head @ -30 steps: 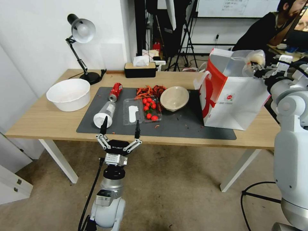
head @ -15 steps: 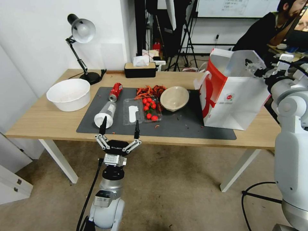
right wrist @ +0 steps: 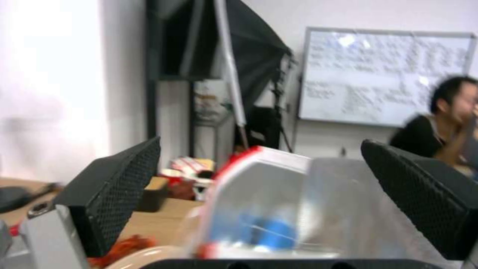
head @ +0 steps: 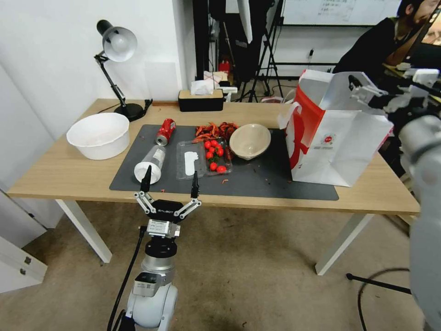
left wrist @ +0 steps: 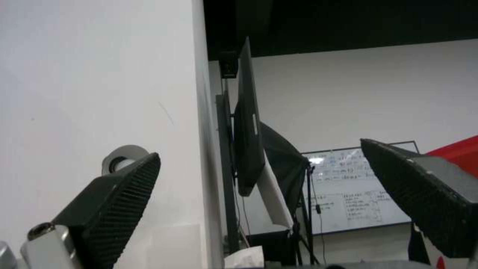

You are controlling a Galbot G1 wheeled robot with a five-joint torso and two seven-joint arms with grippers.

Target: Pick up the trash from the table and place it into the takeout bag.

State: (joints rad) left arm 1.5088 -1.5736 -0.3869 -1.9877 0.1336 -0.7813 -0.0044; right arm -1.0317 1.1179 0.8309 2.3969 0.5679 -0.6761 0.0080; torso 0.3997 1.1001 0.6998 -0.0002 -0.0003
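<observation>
Foil-lined boxy takeout bag (head: pixel 337 138) stands beneath the right end effector (head: pixel 363 89), fingers spread, empty.

The head view looks forward and down from above the near edge of the table (head: pixel 59 174), taking in its whole top and the studio behind. The left wrist view sits low by that near edge, tilted upward past its two fingers (left wrist: pixel 114 201) toward the white wall and a whiteboard (left wrist: pixel 348 186). The right wrist view looks level from just beside the takeout bag (right wrist: pixel 269 198), close over its open top. All three share the whiteboard (head: pixel 340 11) and dark light stands.
</observation>
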